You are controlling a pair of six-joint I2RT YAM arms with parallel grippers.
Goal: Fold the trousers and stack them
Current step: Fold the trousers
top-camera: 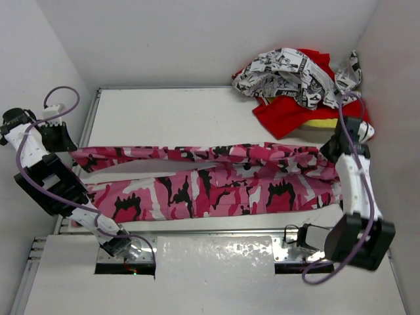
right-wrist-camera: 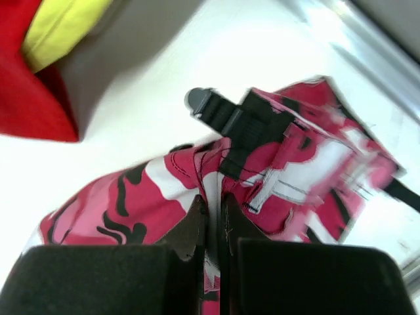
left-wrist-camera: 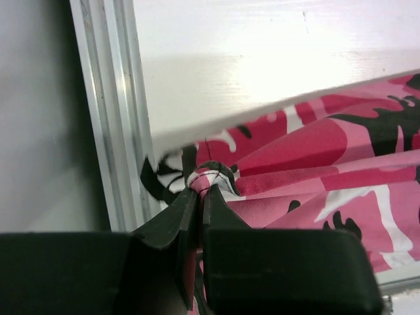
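Left pincer (left-wrist-camera: pixel 200 191) pinching trousers (left-wrist-camera: pixel 308 157), right pincer (right-wrist-camera: pixel 213 209) likewise — waistband end blurred

- No words, numbers or brand marks can be read in any view.
- The trousers (top-camera: pixel 210 184) bear only blotches.
- The black strap (right-wrist-camera: pixel 236 121) just ahead of the right gripper (right-wrist-camera: pixel 213 216) shows no lettering.
- The black-and-white cloth (top-camera: pixel 289 75) has print too small to read.

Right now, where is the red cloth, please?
Top view: the red cloth lies far right, under the black-and-white printed cloth, beyond the trousers.
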